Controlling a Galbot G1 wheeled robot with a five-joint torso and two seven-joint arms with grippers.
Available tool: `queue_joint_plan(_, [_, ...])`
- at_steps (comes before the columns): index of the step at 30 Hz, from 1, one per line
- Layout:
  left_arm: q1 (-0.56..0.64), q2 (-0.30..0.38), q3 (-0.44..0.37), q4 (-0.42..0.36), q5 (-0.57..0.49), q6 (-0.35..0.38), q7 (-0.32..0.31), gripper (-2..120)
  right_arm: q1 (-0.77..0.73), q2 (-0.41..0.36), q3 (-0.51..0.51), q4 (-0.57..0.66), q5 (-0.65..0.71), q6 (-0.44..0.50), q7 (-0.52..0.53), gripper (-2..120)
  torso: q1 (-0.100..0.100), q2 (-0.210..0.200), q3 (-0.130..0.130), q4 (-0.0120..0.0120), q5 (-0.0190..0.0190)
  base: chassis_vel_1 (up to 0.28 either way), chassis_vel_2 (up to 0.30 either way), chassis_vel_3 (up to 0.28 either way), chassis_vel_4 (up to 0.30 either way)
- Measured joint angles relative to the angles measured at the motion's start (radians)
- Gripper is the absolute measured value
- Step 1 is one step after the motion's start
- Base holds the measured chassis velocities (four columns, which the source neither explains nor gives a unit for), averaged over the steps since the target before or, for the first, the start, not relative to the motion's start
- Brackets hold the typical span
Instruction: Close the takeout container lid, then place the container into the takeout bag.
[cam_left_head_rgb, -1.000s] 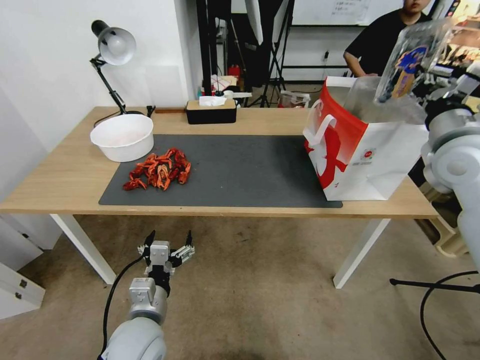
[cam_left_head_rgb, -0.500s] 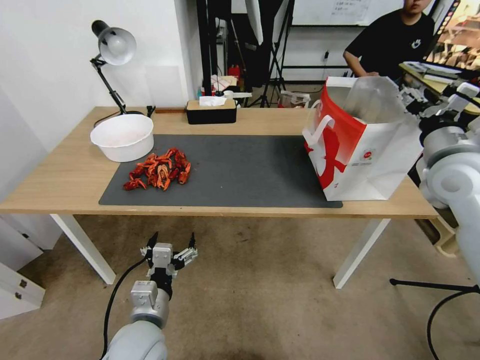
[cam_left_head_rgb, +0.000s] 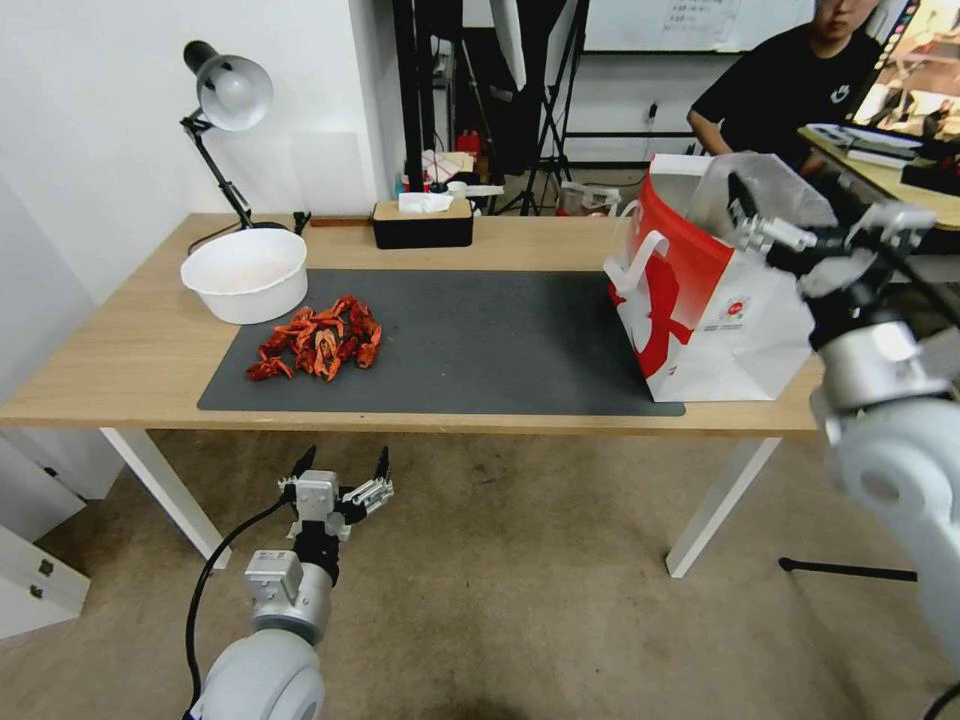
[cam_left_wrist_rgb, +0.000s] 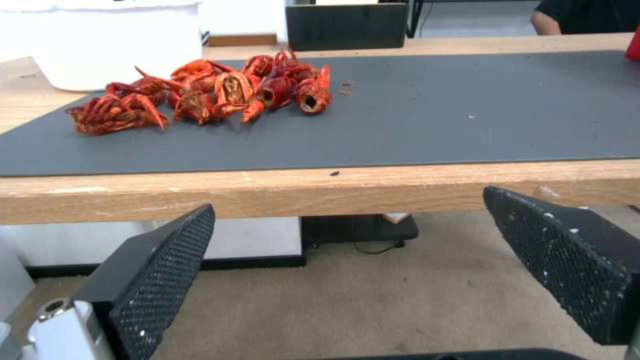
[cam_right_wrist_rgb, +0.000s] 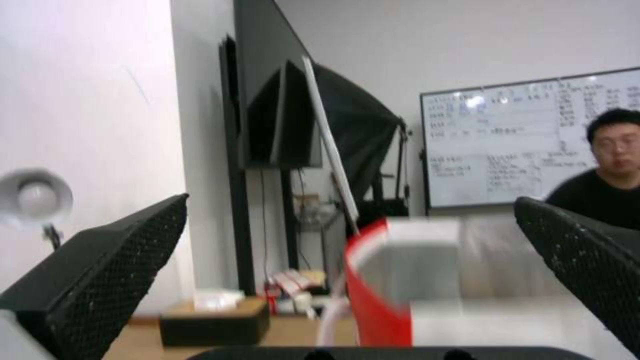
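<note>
You are working at the last step, the placing into the takeout bag (cam_left_head_rgb: 720, 320), or just at its end. Your right gripper (cam_left_head_rgb: 825, 225) is hanging with its fingers spread wide and nothing between them. The bag is standing upright just in front of and below that gripper, its open mouth close under the fingertips. I cannot tell whether the takeout container is lying inside the bag, because the red wall and silvery lining are hiding the inside. My judgement is that it is, since the empty, open gripper is sitting right at the bag's mouth.

If that is so, the next move calls for you to draw the right arm back and down, away from the bag. Keep both fingers off the bag's rim and white handles, since the paper bag would tip easily if a finger caught them.

The right arm is reaching up and forward from the shoulder, its wrist bent so the gripper is pointing over the bag's near top edge.

Your left gripper (cam_left_head_rgb: 342, 465) is idling low with its fingers wide apart, below and in front of the table (cam_left_head_rgb: 150, 350) edge. The crayfish pile (cam_left_head_rgb: 320, 345) is lying ahead of and above it.
</note>
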Motion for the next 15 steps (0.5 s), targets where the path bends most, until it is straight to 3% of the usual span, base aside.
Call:
queue_joint_plan(7, [0.017, -0.014, -0.003, -0.004, 0.021, -0.013, 0.003, 100, -0.233, 0.113, 0.048, 0.054, -0.15, 0.058, -0.048, 113, 0.0, 0.0, 0.0, -0.0002, 0.0002, 0.0, 0.0, 0.0, 0.0])
queue_joint_plan(8, [0.021, -0.014, -0.004, -0.003, 0.025, -0.022, 0.004, 100, -0.348, 0.176, 0.056, 0.064, -0.224, 0.1, -0.061, 110, 0.0, 0.0, 0.0, -0.0003, 0.0001, 0.0, 0.0, 0.0, 0.0])
queue_joint_plan(15, [0.02, -0.009, -0.001, 0.001, 0.026, -0.033, 0.005, 100, -0.541, 0.317, 0.017, -0.013, -0.383, 0.249, -0.105, 100, 0.0, 0.0, 0.0, -0.0002, 0.0, 0.0, 0.0, 0.0, 0.0])
